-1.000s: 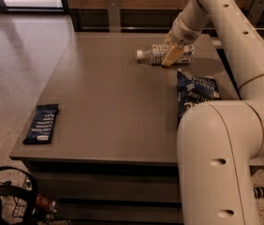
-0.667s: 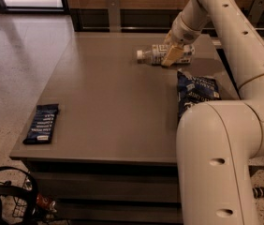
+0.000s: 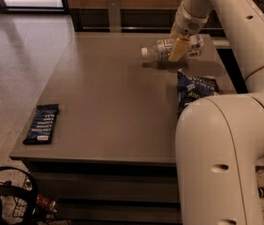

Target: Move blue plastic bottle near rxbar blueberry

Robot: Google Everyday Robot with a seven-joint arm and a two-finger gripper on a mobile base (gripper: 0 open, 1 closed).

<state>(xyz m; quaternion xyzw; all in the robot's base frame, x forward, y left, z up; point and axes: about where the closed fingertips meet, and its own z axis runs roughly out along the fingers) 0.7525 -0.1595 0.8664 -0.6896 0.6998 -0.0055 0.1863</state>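
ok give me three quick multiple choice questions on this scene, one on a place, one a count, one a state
1. Where is the rxbar blueberry?
A near the table's front left corner
B at its far right edge
C on the floor

2. How many dark blue packets lie on the table?
A one
B two
C four

3. How is the blue plastic bottle?
A standing upright, free
B on its side in the gripper
C tucked under a packet

Answers:
1 A: it lies by the left edge, far from the bottle.
2 B: the rxbar and the chip bag.
3 B: the gripper, over the table's far right, is shut across it, cap pointing left.
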